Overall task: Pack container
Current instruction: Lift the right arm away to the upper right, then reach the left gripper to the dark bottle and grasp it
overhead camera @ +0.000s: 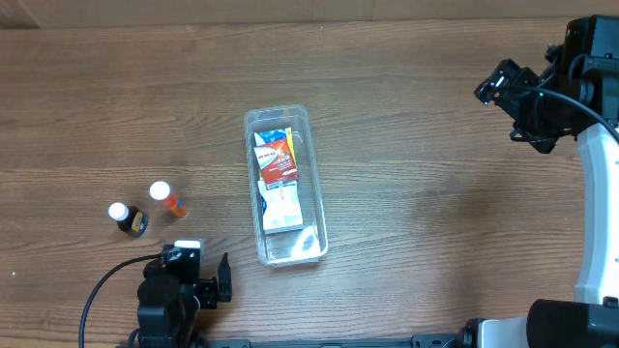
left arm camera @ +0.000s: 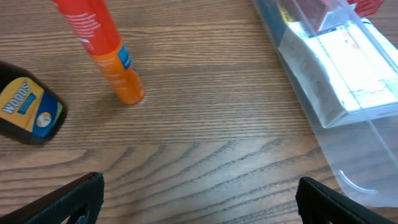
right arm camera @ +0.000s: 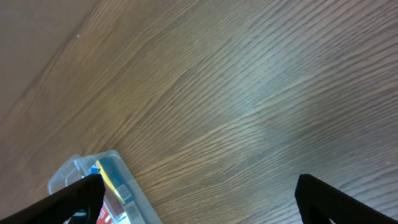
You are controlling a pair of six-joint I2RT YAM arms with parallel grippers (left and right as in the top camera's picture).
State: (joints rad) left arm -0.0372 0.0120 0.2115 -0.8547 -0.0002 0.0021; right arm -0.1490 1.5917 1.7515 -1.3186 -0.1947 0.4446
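Note:
The clear plastic container (overhead camera: 285, 187) lies lengthwise at the table's middle with small boxes (overhead camera: 278, 179) inside; it also shows in the left wrist view (left arm camera: 348, 106) and the right wrist view (right arm camera: 81, 171). An orange bottle with a white cap (overhead camera: 165, 198) and a dark bottle with a white cap and yellow label (overhead camera: 127, 218) stand to its left; both show in the left wrist view, orange (left arm camera: 102, 46) and dark (left arm camera: 28, 109). My left gripper (overhead camera: 215, 280) is open and empty near the front edge, below the bottles. My right gripper (overhead camera: 508, 101) is open and empty, raised at the far right.
The wooden table (overhead camera: 426, 213) carries nothing else in view. The right arm's white base (overhead camera: 595, 222) stands along the right edge. A black cable (overhead camera: 106, 285) runs from the left arm at the front left.

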